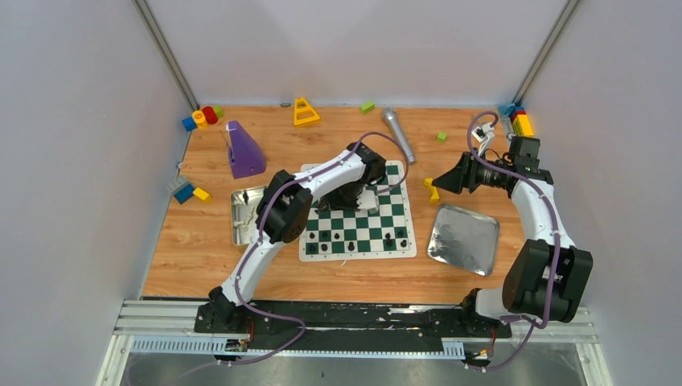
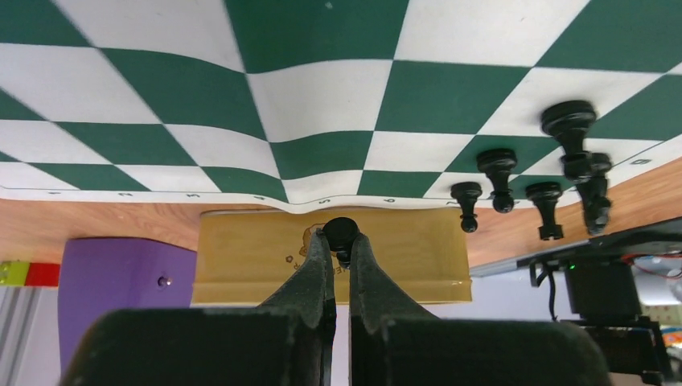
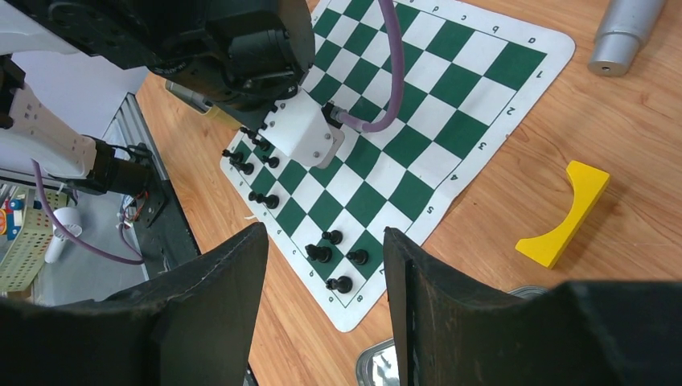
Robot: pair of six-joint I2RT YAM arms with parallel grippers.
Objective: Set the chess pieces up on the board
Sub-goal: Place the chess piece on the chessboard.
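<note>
One black pawn [image 2: 341, 232] is pinched below its head in the closed left gripper [image 2: 341, 245], over the board [image 2: 322, 96]; it seems light, hard, slippery. At 3 o'clock the right gripper [image 3: 323, 241] hangs open, empty.

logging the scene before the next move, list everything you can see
chessboard: 1, green and white, table centre
black chess pieces: several, black, board's near rows
metal trays: 2, silver, either side of board
microphone: 1, silver, beyond board
purple wedge: 1, purple, far left
yellow triangle: 1, yellow, far edge
arch block: 1, yellow, right of board
toy blocks: several, mixed colours, along far and left edges
left gripper: 1, black, shut on black chess piece
right gripper: 1, black, open, empty, right of board
</note>
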